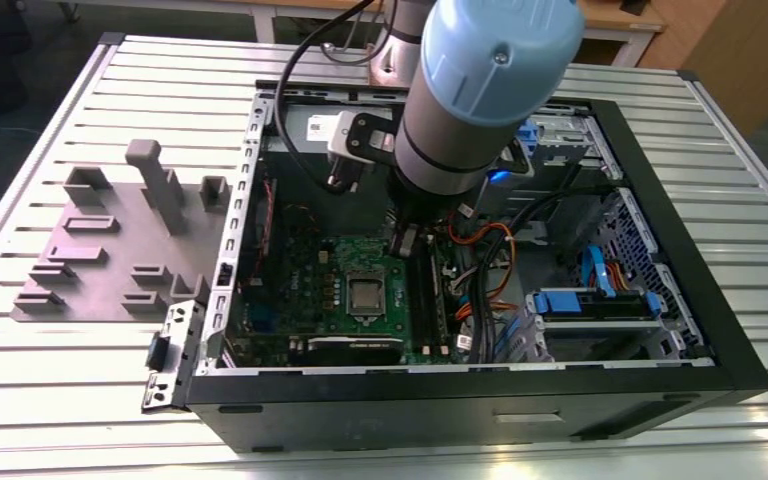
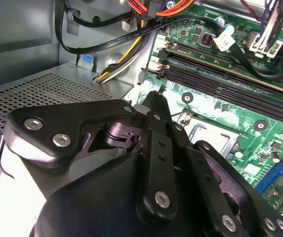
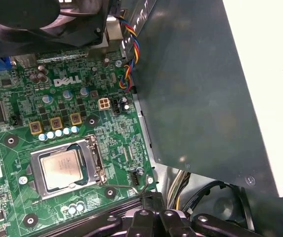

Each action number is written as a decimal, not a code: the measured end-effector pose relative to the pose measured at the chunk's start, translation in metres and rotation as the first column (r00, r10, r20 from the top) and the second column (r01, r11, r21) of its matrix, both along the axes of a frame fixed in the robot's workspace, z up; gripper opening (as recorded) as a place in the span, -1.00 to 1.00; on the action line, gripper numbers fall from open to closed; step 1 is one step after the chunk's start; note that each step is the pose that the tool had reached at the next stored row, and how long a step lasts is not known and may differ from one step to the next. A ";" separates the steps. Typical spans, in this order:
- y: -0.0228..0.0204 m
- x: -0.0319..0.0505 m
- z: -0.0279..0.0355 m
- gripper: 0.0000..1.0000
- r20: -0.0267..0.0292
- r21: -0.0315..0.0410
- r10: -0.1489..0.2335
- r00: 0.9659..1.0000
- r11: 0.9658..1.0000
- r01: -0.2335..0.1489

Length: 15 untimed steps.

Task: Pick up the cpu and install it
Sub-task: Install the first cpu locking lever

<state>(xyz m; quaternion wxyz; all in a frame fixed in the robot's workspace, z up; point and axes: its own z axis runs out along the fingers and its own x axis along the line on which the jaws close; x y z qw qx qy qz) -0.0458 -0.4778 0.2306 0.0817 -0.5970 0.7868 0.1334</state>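
1. I logged the gripper [image 3: 153,198] inside the open computer case [image 1: 651,150], low over the green motherboard [image 3: 116,123]. Its fingers were clenched together and grasped nothing.
2. The cpu [image 3: 60,168] lay flat, silvery top up, within the metal socket frame [image 3: 96,158] on the motherboard. It was near the gripper but apart from it.
3. In the second wrist view I noted long dark memory slots [image 2: 230,84] beyond the gripper.
4. 1 grey fixture [image 1: 117,250] stood on the slatted table [image 1: 64,400], just beside the case at the exterior view's left.
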 end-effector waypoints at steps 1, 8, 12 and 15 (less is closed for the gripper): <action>0.0000 -0.0001 0.0000 -0.79 0.000 -0.002 0.000 1.000 1.000 0.000; 0.0000 -0.0009 0.0005 -0.79 0.000 -0.011 0.000 1.000 1.000 0.000; 0.0000 -0.0012 0.0009 -0.79 0.000 -0.015 0.000 1.000 1.000 0.000; 0.0000 -0.0012 0.0017 -0.79 0.000 -0.021 0.000 1.000 1.000 0.000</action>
